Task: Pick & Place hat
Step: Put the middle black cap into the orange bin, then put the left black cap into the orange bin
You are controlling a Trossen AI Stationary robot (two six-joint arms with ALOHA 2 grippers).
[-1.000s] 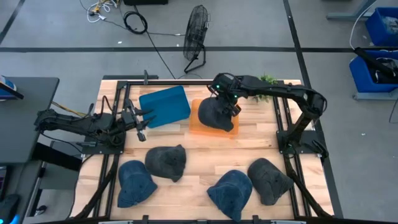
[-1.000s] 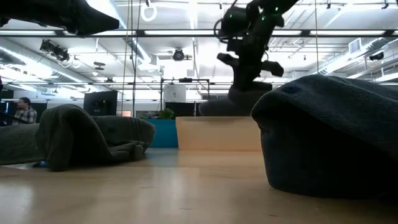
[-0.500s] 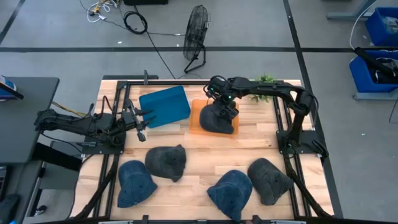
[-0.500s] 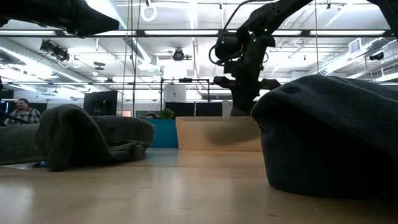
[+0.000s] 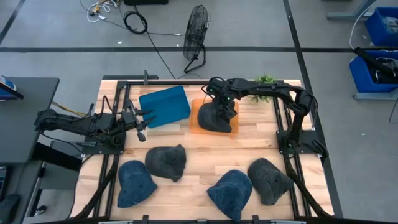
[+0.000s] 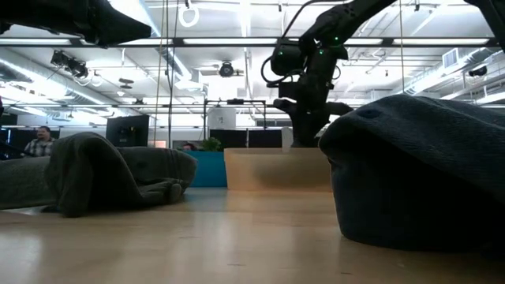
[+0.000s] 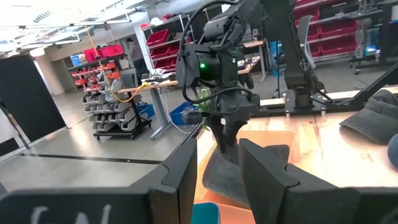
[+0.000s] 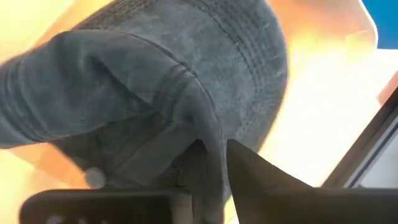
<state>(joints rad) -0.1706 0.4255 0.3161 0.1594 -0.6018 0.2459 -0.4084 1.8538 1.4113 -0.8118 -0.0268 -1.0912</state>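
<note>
Table: light wood top inside a dark metal frame, seen whole from above.

Orange tray: far centre of the table, just right of the blue bin. It shows in the low view as a tan box wall.

Dark grey hat: lies in the orange tray, covering most of it. In the right wrist view its crown and stitched panels fill the picture, with orange tray floor around it.

Right gripper: reaches from the right side of the table to the far edge of the hat in the tray. Its fingers have begun to open, with a fold of the hat's cloth still between them. The low view shows it hanging down over the tray; the left wrist view shows it from across the table, tips down in the hat.

Left gripper: waits at the left side of the table, beside the blue bin, above the table top, fingers spread with nothing between them.

Blue bin: far left of centre, touching the tray's left side.

Other hats, near half of the table: blue hat at near left; dark grey hat just right of it; blue hat near centre; dark grey hat near right.

Floor fan: on the floor beyond the table's far edge.
</note>
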